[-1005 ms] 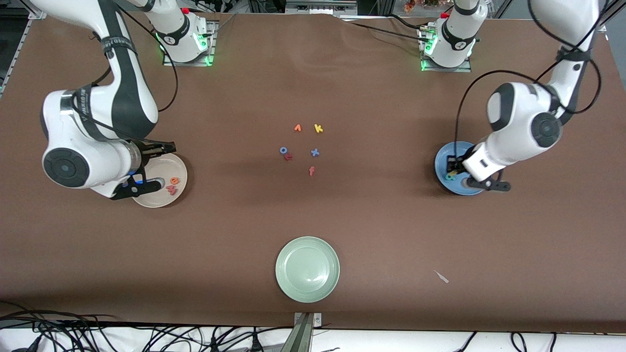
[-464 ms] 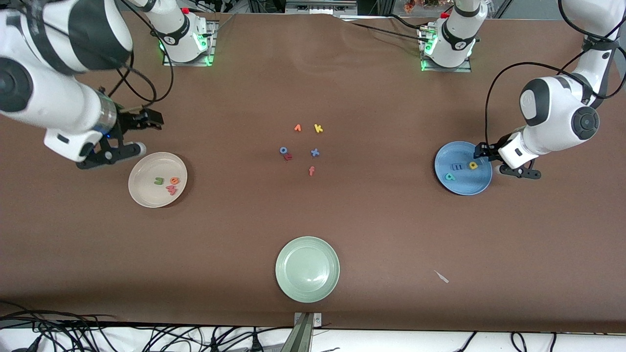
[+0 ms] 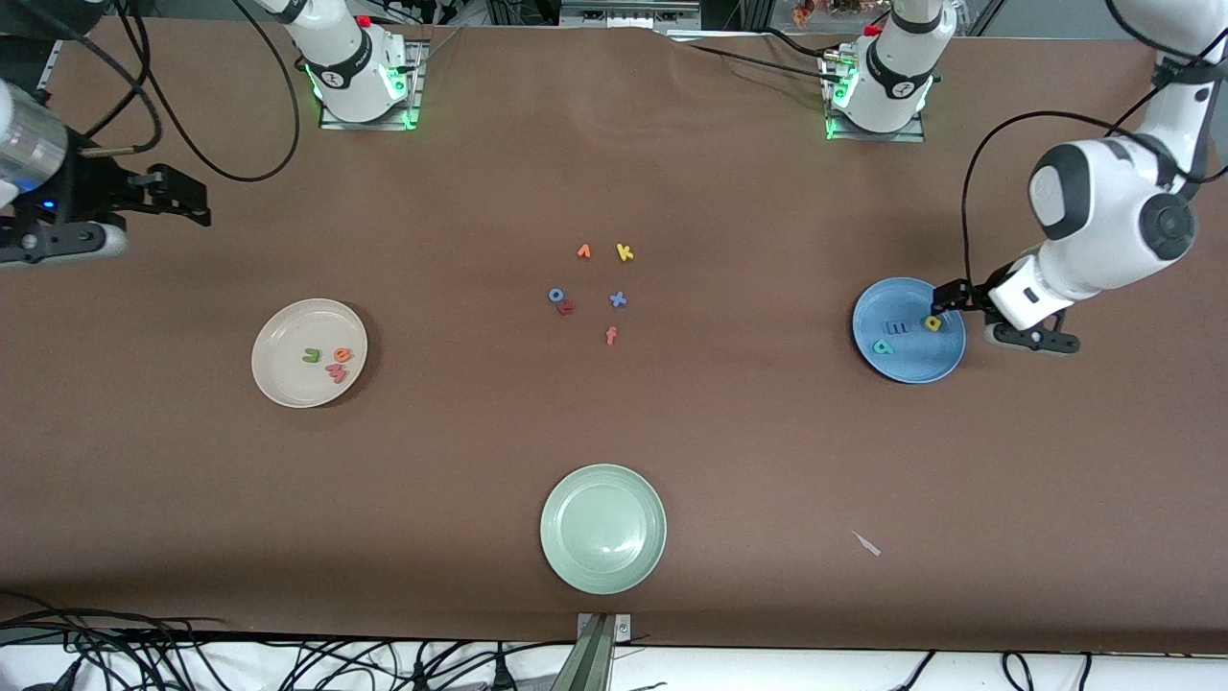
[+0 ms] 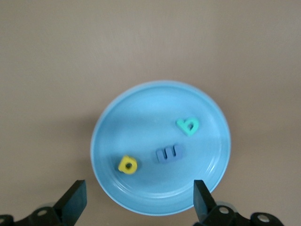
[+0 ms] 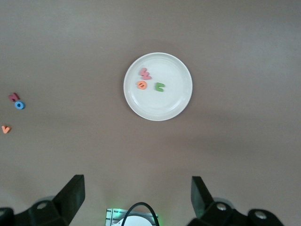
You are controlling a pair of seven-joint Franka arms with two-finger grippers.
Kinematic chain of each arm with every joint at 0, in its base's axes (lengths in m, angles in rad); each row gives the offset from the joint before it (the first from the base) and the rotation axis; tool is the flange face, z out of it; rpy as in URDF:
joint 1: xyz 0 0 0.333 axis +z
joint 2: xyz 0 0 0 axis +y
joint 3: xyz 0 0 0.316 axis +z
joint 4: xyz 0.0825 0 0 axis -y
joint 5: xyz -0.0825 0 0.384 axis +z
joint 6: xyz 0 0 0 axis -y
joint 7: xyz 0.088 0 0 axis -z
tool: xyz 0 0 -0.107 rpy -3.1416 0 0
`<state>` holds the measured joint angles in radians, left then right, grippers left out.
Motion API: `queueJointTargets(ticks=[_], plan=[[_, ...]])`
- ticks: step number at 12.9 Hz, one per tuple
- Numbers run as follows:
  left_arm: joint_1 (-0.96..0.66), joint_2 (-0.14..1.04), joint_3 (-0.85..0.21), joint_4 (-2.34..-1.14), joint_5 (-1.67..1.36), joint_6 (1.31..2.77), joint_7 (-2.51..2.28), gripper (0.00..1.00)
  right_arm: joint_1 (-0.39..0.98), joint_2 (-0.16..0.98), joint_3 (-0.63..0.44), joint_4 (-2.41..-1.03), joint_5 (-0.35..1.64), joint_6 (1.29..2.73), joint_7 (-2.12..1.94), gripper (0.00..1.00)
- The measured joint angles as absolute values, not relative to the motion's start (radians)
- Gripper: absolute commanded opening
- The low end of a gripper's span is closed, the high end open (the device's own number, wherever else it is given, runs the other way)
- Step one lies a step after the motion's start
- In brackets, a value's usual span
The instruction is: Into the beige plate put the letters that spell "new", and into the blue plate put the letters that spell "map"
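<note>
While both pincers stand wide open with nothing between their fingers, every letter of the task lies in a plate. Nearest the front camera sits the pale green plate (image 3: 602,528), bare, with a small pale scrap (image 3: 866,543) on the table (image 3: 729,432) toward the left arm's end.

Farther up, the beige plate (image 3: 278,379) lies toward the right arm's end and holds the green "n" (image 3: 311,356), the orange "e" (image 3: 342,356) and the pinkish-red "w" (image 3: 336,372), the last two touching or nearly so. The blue plate (image 3: 911,369) lies toward the left arm's end and holds the blue "m" (image 3: 895,328), the teal letter (image 3: 883,346) and the yellow letter (image 3: 932,323), all apart from one another. The left pincer (image 3: 971,317) hangs well above that plate's rim, near the yellow letter; no fingertip touches the rim.

Between the two plates, mid-table, lie the leftover letters: the orange-red "f" (image 3: 611,335), the blue "x" (image 3: 618,299), the blue "o" (image 3: 555,295) touching a small red letter (image 3: 566,307), then the yellow "k" (image 3: 625,252) and an orange letter (image 3: 583,251). Wide bare table surrounds each plate.

The right pincer (image 3: 153,216) hangs high over the table's edge at the right arm's end, well clear of the beige plate.
</note>
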<state>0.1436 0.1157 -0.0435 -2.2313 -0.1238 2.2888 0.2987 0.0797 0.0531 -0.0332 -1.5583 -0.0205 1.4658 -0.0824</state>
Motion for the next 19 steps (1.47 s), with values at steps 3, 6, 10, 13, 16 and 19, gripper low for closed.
queueJointTargets(ticks=[3, 6, 10, 13, 16, 19], plan=[[0.138, -0.048, -0.046, -2.186, -0.1, 2.153, 0.299, 1.0, 0.07, 0.052, -0.036, -1.595, 0.004, 1.521, -0.015, 1.0], [0.135, -0.166, -0.046, -2.034, -0.074, 1.871, 0.296, 1.0, 0.062, 0.049, -0.039, -1.601, 0.006, 1.541, 0.007, 1.0], [0.132, -0.185, -0.046, -1.764, -0.008, 1.539, 0.205, 1.0, 0.053, 0.046, -0.042, -1.61, 0.007, 1.545, 0.007, 1.0], [0.115, -0.178, -0.048, -1.716, -0.008, 1.482, 0.098, 1.0, 0.054, 0.046, -0.04, -1.615, 0.007, 1.556, 0.007, 1.0], [0.08, -0.152, -0.049, -1.688, -0.008, 1.482, 0.049, 1.0, 0.055, 0.046, -0.04, -1.615, 0.007, 1.562, 0.007, 1.0], [0.042, -0.114, -0.049, -1.64, -0.008, 1.482, -0.048, 1.0, 0.055, 0.046, -0.04, -1.615, 0.007, 1.564, 0.007, 1.0]])
